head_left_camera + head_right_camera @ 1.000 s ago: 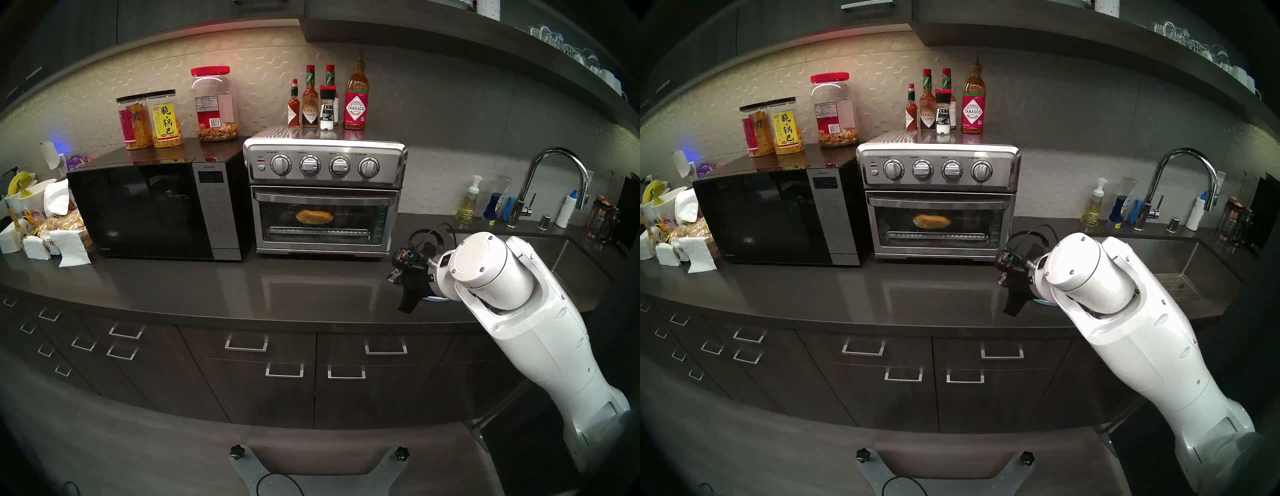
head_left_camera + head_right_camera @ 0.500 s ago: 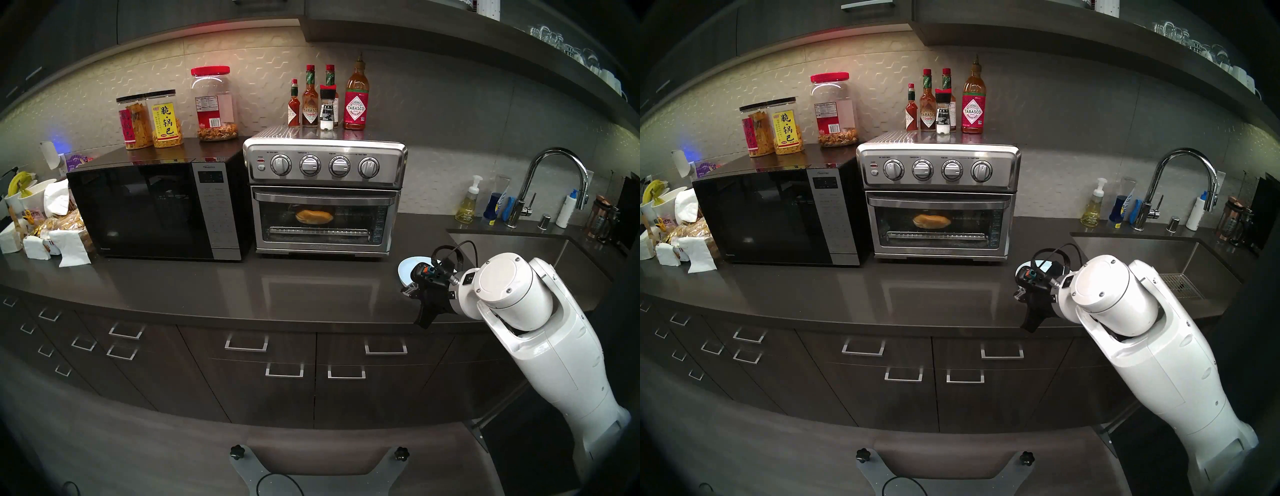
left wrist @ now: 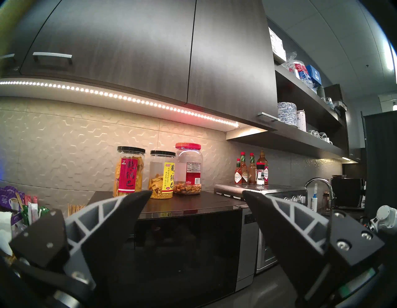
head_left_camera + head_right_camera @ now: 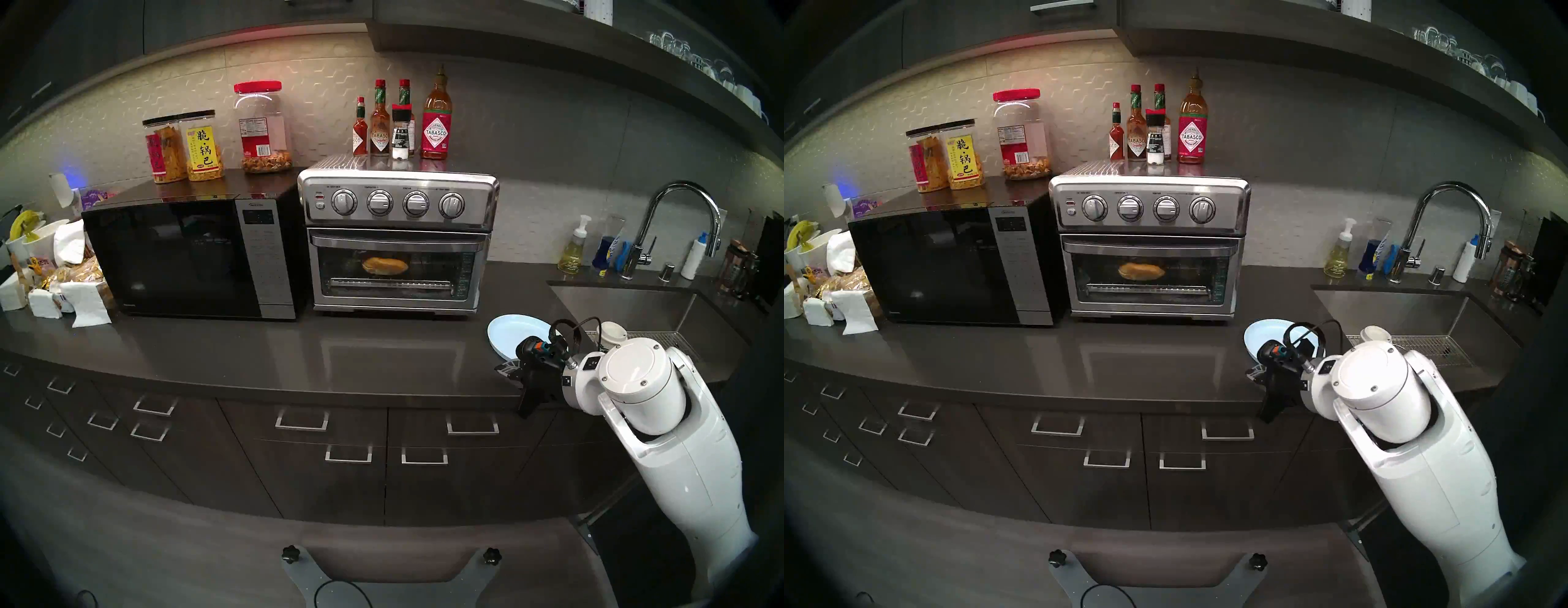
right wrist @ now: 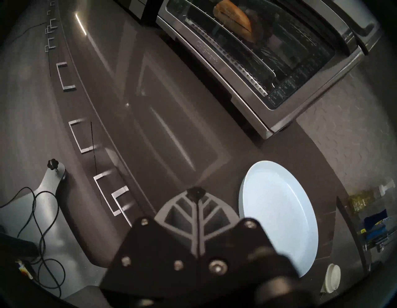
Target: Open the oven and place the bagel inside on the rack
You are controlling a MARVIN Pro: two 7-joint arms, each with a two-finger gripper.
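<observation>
We see the bagel (image 4: pixel 385 266) lying inside the oven (image 4: pixel 398 237), on the rack (image 4: pixel 392 282), behind the glass door, which stands upright and closed. In the right wrist view the bagel (image 5: pixel 233 16) shows through that glass near the middle of the window, with the rack's ribbed front bar (image 5: pixel 225 58) running below it.

Taking the oven as our landmark: the black microwave (image 4: pixel 191 259) sits just beside it on its left, three snack jars (image 4: pixel 203 144) on the microwave's top. Hot sauce bottles (image 4: pixel 401 123) stand on top of the oven itself. The dark surface (image 4: pixel 254 352) in front of the oven is bare and glossy. In front of the oven's right corner, a light blue plate (image 4: pixel 507 331) rests on the surface, holding nothing. Farther right of the oven lies the sink (image 4: pixel 636 305) with its curved faucet (image 4: pixel 679 220).

Our right claw (image 5: pixel 196 193) hangs over the surface's front edge, forward and right of the oven and just beside the plate (image 5: pixel 279 215); its two fingers are pressed together tip to tip, with nothing between them. From the head, the same claw (image 4: pixel 528 409) points left, its tips over the counter near the front edge.

Our left claw (image 3: pixel 196 195) is spread wide apart, gripping nothing, facing the microwave (image 3: pixel 182 247) to the left of the oven (image 3: pixel 279 193)
</observation>
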